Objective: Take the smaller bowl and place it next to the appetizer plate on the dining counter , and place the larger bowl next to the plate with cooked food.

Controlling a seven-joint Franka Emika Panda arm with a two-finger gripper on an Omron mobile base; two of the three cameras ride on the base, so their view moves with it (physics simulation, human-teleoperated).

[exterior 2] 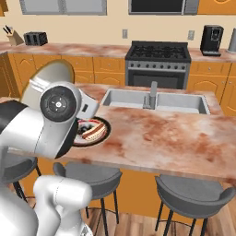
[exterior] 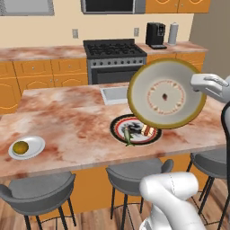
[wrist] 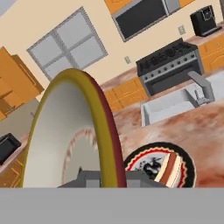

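My gripper (exterior: 198, 88) is shut on the rim of the smaller bowl (exterior: 165, 94), a cream bowl with an olive-yellow rim, a red dotted ring and a dark centre spot. The bowl hangs tilted on edge above the dining counter (exterior: 67, 121), just over the plate with cooked food (exterior: 134, 130). In the hand view the bowl (wrist: 65, 135) stands edge-on between my fingertips (wrist: 87, 178), with the food plate (wrist: 162, 168) below it. The appetizer plate (exterior: 27, 147), white with a yellow-green item on it, lies at the counter's near left. My own arm hides most of the bowl (exterior 2: 50, 76) in the right base view.
An inset sink (exterior 2: 152, 103) with a faucet lies in the counter beyond the food plate (exterior 2: 92, 130). Grey stools (exterior: 132, 173) line the near edge. A stove (exterior: 114, 49) and coffee machine (exterior: 155, 33) stand on the wall counter behind.
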